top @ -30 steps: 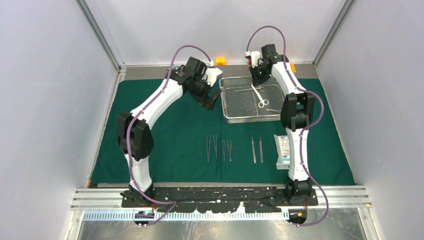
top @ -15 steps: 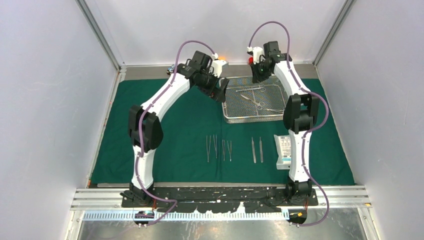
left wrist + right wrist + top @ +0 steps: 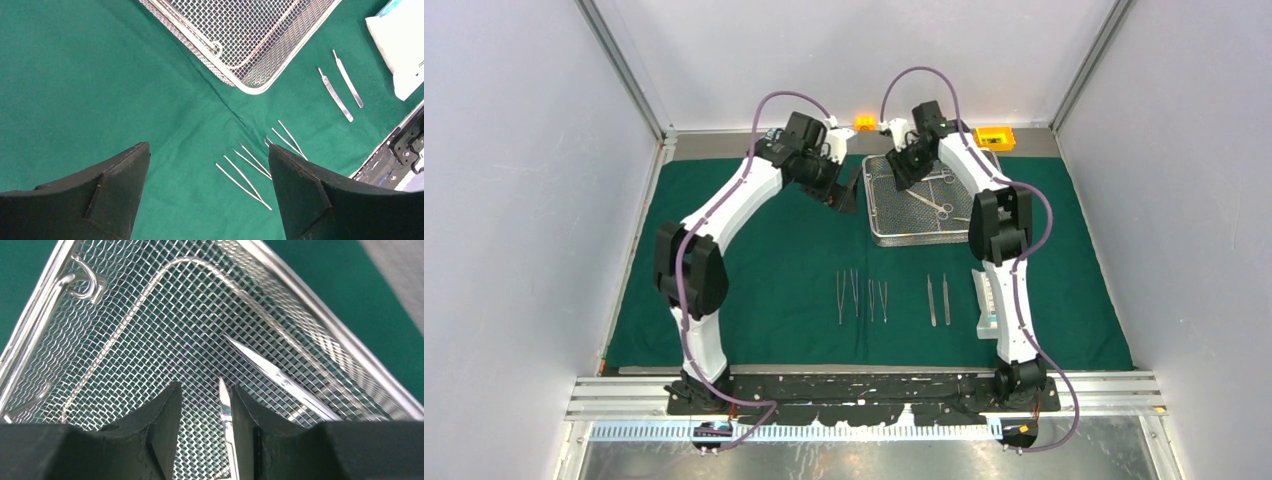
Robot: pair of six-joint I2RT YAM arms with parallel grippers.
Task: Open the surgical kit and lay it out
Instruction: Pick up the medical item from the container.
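Starting at the left of the top view, the dark green drape lies spread flat; it is soft cloth that would probably ruck if anything were dragged over it. Above it, just left of the tray, the left gripper hovers with its jaws spread wide, holding and touching nothing. Below centre, the tweezers lie in a row on the cloth. At upper centre sits the wire-mesh tray, where the right gripper reaches in. Its jaws stand partly apart around one pointed tip of the forceps. The tip sits close against the right-hand finger, with bare mesh showing beside the other, so it does not look pinched. The forceps are likely light, stiff and slick, and their points may snag in the mesh. A grip across the shank, nearer the rings, looks surer than one at the tip. The white pouch lies at lower right.
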